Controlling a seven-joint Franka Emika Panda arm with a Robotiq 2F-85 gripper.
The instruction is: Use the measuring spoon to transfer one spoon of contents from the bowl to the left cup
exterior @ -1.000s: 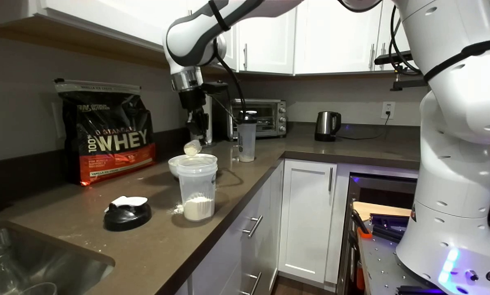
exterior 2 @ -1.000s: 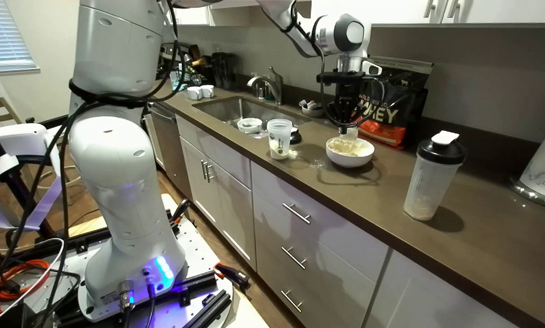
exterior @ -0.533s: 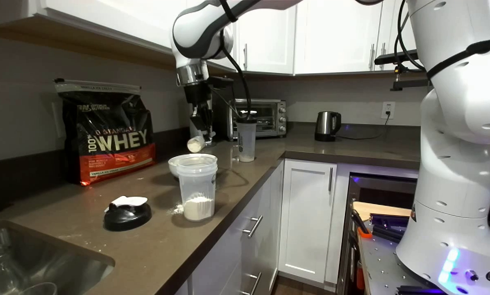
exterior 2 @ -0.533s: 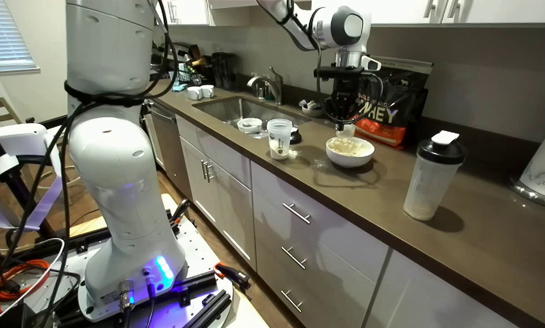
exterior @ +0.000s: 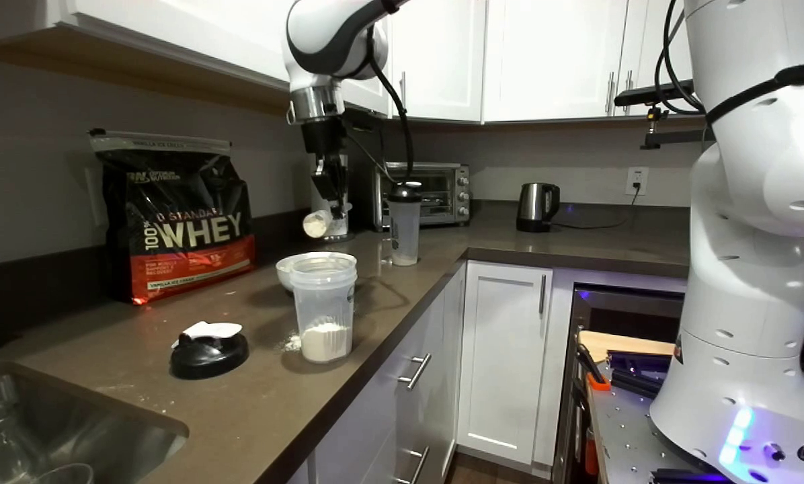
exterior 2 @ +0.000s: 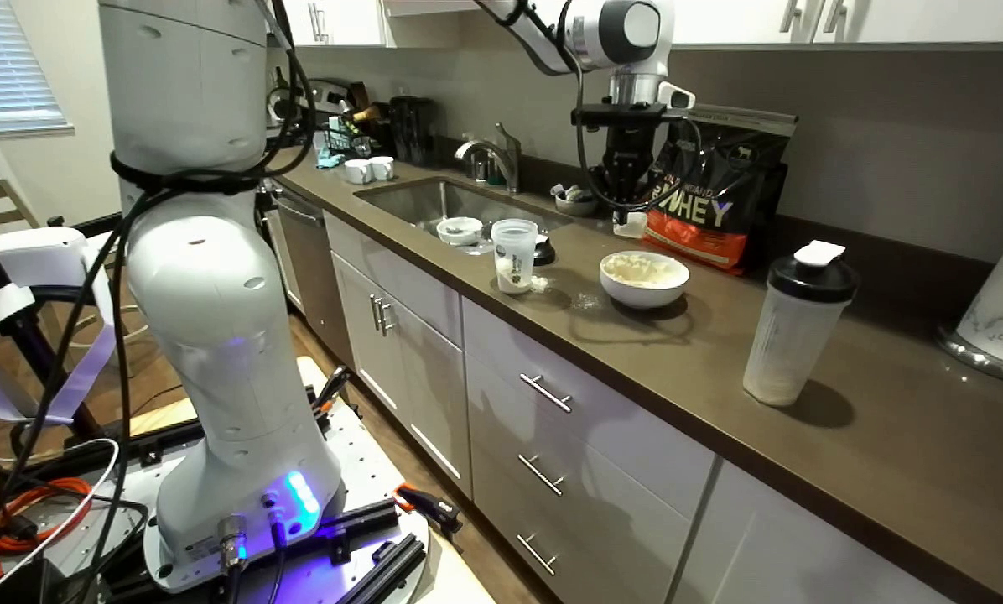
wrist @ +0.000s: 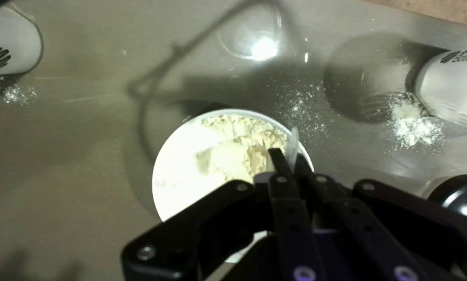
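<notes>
Kitchen ctr [exterior: 261, 396] w/ blk "100% WHEY" bag [exterior: 180, 215], gripper [exterior: 337, 212] clamped on measuring spoon [exterior: 317, 224].

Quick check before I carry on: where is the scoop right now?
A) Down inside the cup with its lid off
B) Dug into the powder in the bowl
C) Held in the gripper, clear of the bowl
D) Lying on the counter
C: in both exterior views the scoop sits between the fingers of the gripper, with a visible gap between it and the rim of the bowl.
</notes>
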